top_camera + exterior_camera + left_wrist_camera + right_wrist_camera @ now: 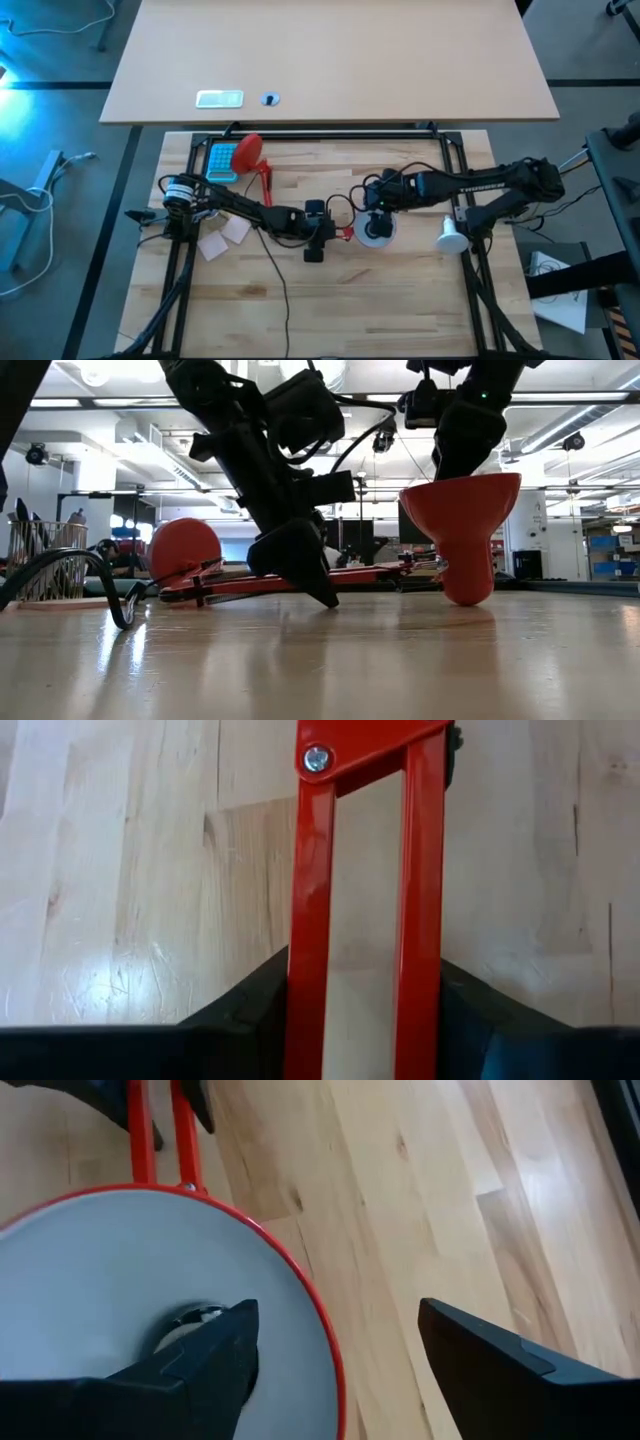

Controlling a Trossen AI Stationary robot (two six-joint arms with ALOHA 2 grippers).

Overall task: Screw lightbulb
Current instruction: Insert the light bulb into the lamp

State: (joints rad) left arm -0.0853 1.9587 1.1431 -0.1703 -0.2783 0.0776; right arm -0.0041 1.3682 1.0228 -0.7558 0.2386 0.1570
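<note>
- Table (300, 310): pale wood planks, with a black frame along its far edge and down both sides
- Lamp: a red arm (266, 180) of two parallel bars lies flat from a round red base (247, 151) near the far left corner toward the middle; its shade (377, 229) stands at mid-table, mouth up, red outside, white inside with a metal socket (195, 1317) at the bottom; the low view shows it as a red cone on a narrow neck (462, 532)
- Left arm reaches in from the left edge; left gripper (316, 233) sits at the middle, just left of the shade, its dark fingers (250, 1010) clamped on the two red bars (362, 920) from either side
- Right arm comes from the right edge; right gripper (378, 200) hangs over the far side of the shade, fingers apart, one finger (205, 1370) over the white inside, the other (500, 1370) outside the rim over bare wood, holding nothing
- Blue box (222, 160) at the far left corner, touching the lamp base
- Lightbulb (451, 236): small, white, pear-shaped, narrowing to a greyish end; lies on its side at the right edge against the frame rail, well apart from the shade and untouched
- Two pale paper scraps (225, 238) near the left edge
</note>
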